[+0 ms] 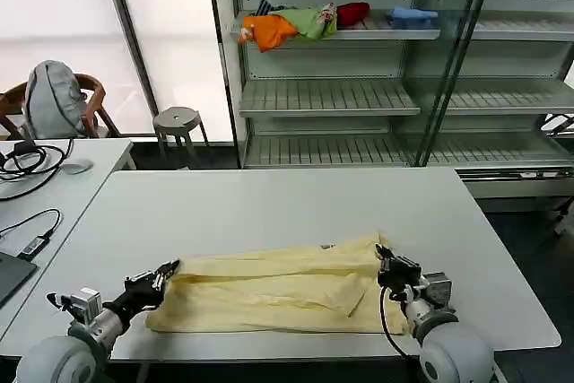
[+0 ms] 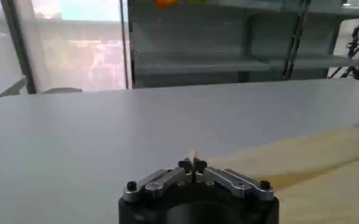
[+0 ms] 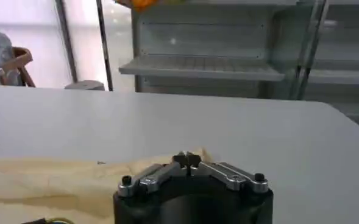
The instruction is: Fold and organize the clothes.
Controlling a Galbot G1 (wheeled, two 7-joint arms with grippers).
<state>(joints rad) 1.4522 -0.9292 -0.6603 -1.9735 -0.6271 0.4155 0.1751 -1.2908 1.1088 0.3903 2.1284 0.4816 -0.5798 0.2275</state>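
Note:
The pale yellow T-shirt (image 1: 269,291) lies in a long folded band across the near part of the white table (image 1: 269,204). At the cloth's left end my left gripper (image 1: 170,268) is shut on a corner of it; a small tip of yellow cloth sticks up between its fingers in the left wrist view (image 2: 192,163). My right gripper (image 1: 384,254) is shut on the shirt's right upper corner, and in the right wrist view (image 3: 187,159) the fabric (image 3: 57,179) spreads out beside it. Both grippers are raised a little above the table surface.
A second table (image 1: 54,177) with cables stands at the left, beside a chair (image 1: 54,105) and a grey stool (image 1: 178,121). Metal shelves (image 1: 341,87) behind hold colourful items (image 1: 296,24). The table's near edge runs just below the shirt.

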